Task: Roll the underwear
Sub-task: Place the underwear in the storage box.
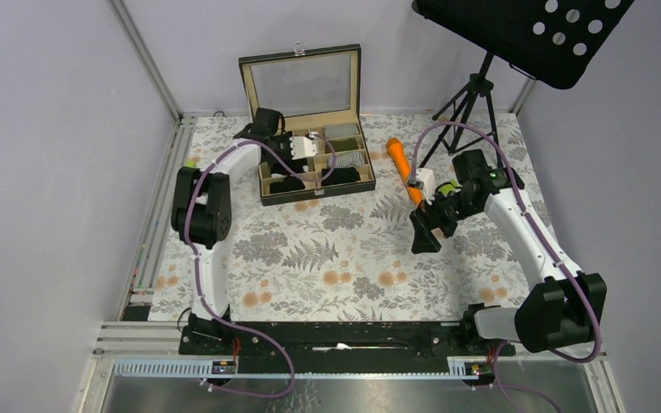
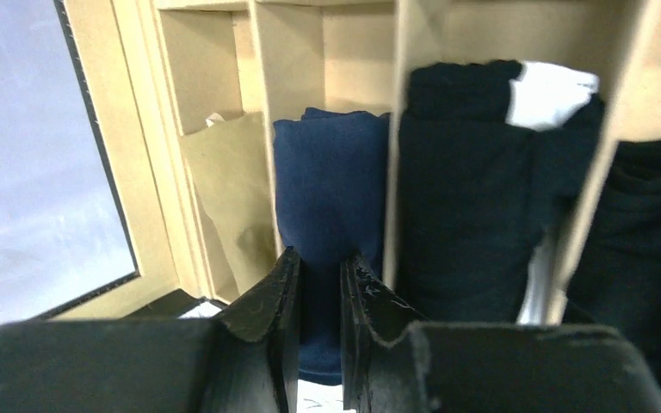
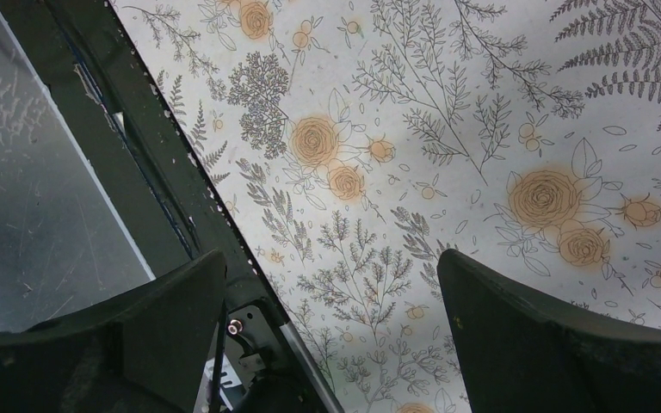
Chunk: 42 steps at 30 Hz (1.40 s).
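- Your left arm (image 1: 202, 206) rises from its base at 7 o'clock, bends at the elbow and reaches toward 1 o'clock into the open box (image 1: 310, 196), which sits at 11 o'clock on the cloth (image 1: 353, 258)
- The left gripper (image 2: 318, 262) is inside the box, wrist tipped down; its jaws are narrow, pinching the navy briefs (image 2: 331, 181), whose fabric shows in the slit between them
- The navy briefs sit in one compartment; tan briefs (image 2: 232, 198) fill the compartment at their 9 o'clock, and black briefs (image 2: 465, 189) with a white patch fill the one at their 3 o'clock
- Your right arm (image 1: 525, 232) climbs from 5 o'clock toward 2 o'clock, then folds back
- The right gripper (image 3: 329, 258) points toward 7 o'clock, above the cloth; its jaws are wide, holding nothing
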### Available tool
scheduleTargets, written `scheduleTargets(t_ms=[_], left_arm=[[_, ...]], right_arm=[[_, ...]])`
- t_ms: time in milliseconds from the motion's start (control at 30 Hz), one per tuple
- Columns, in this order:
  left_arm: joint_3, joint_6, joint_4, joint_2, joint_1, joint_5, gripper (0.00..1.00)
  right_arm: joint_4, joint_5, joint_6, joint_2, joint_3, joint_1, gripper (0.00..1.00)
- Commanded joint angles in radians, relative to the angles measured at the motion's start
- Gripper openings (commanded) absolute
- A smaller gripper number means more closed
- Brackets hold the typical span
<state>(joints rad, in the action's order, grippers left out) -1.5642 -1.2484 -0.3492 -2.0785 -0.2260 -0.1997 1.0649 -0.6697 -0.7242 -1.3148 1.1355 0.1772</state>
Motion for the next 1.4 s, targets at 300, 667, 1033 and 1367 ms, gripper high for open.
scheduleTargets(t_ms=[300, 667, 1033, 1367], left_arm=[[-0.549, -0.018, -0.571, -0.274, 0.028, -0.112, 0.25], [-0.385, -0.008, -0.563, -0.217, 0.028, -0.108, 0.17], [-0.501, 0.118, -0.494, -0.226, 0.041, -0.080, 0.55], [-0.497, 0.183, -0.447, -0.089, 0.053, -0.107, 0.58]], right_arm=[[0.049, 0.004, -0.006, 0.006, 0.002, -0.007, 1.00], [0.037, -0.013, 0.009, 0.005, -0.010, -0.008, 1.00], [0.070, 0.010, -0.007, 0.010, 0.004, -0.008, 1.00], [-0.087, 0.128, 0.113, 0.009, 0.039, -0.008, 1.00]])
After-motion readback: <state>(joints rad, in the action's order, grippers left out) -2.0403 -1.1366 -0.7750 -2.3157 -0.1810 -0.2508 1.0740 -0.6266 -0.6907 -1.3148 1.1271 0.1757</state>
